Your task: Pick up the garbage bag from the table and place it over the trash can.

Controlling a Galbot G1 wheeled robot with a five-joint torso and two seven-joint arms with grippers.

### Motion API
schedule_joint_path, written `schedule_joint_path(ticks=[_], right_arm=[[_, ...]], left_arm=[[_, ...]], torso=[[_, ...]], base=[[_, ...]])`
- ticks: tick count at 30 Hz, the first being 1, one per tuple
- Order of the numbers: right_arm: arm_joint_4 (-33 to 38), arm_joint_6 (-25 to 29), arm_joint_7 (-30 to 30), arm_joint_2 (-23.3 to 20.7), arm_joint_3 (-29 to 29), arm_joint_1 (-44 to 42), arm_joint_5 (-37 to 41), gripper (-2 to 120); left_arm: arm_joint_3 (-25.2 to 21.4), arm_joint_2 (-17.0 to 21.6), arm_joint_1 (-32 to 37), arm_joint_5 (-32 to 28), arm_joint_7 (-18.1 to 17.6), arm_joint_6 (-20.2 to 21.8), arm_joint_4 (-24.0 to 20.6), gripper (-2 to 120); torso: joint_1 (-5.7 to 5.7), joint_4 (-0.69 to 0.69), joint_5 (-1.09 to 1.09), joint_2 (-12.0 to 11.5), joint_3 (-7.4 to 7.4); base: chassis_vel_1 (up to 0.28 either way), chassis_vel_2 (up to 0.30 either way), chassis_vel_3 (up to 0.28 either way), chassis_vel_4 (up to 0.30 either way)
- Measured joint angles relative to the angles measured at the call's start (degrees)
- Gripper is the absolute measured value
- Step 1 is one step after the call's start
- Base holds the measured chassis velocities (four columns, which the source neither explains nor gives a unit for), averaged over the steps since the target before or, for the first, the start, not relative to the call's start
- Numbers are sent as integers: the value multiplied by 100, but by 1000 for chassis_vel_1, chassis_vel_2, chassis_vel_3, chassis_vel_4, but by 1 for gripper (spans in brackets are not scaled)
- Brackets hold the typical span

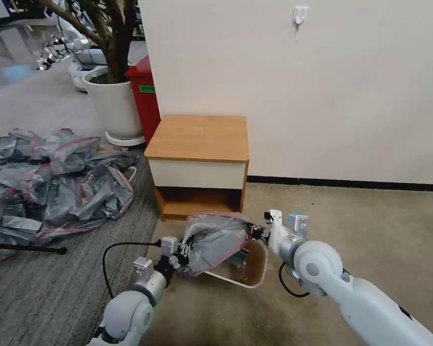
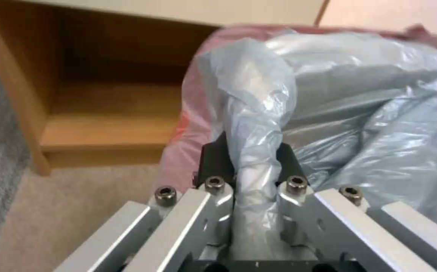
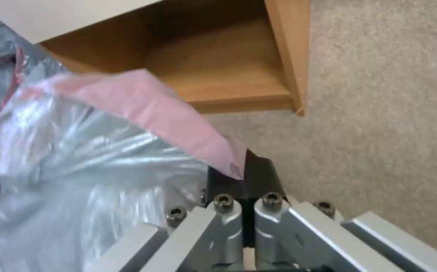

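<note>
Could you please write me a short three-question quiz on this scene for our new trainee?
1. True or false: the garbage bag lies on the table.
2. Which grippers grip the bag: A left only, B right only, C both?
3. Which container sits below the bag?

Key:
1. False; it hangs between the left gripper and right gripper.
2. C.
3. The trash can.
</note>
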Motion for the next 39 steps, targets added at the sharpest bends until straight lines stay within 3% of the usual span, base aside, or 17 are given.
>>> schedule_joint_path(ticks=[9, 31, 39], right_arm=[[133, -36, -16, -113, 226, -280, -5, 0], [204, -170, -40, -118, 489, -690, -22, 0], [218, -304, -43, -222, 575, -775, -49, 29]], left_arm=[[-212, 16, -80, -310, 70, -119, -61, 6], [-291, -112, -108, -359, 73, -182, -48, 6], [-298, -155, -119, -358, 72, -211, -20, 6]], torso=[[0, 0, 0, 0, 0], [0, 0, 0, 0, 0], [0, 0, 0, 0, 0]], base=[[0, 0, 0, 0], [0, 0, 0, 0], [0, 0, 0, 0]])
